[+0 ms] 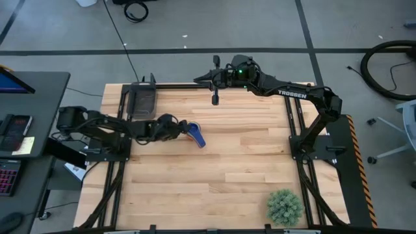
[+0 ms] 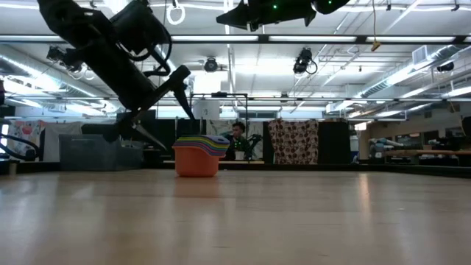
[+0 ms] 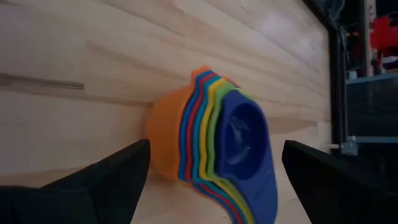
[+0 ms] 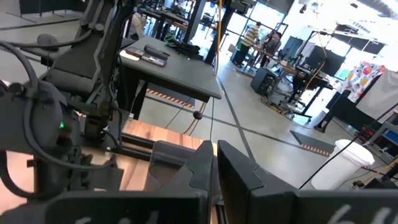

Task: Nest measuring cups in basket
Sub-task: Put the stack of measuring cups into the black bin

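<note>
stack of nested plastic measuring cups (image 1: 195,133), orange outermost, dark blue innermost: on wooden counter (image 1: 247,162) left of centre, handles toward near right | left end effector (image 3: 211,180): wide open, straddling stack, gripping nothing | right end effector (image 1: 215,99): closed, empty, raised at far edge | dark rectangular basket (image 1: 143,101): far left

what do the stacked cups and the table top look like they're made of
The nested stack of coloured measuring cups looks like moulded plastic: solid bright colours, thin smooth rims, a soft sheen on the dark blue top cup. The pale table top looks like jointed wood planks, with visible grain and a satin finish.
</note>
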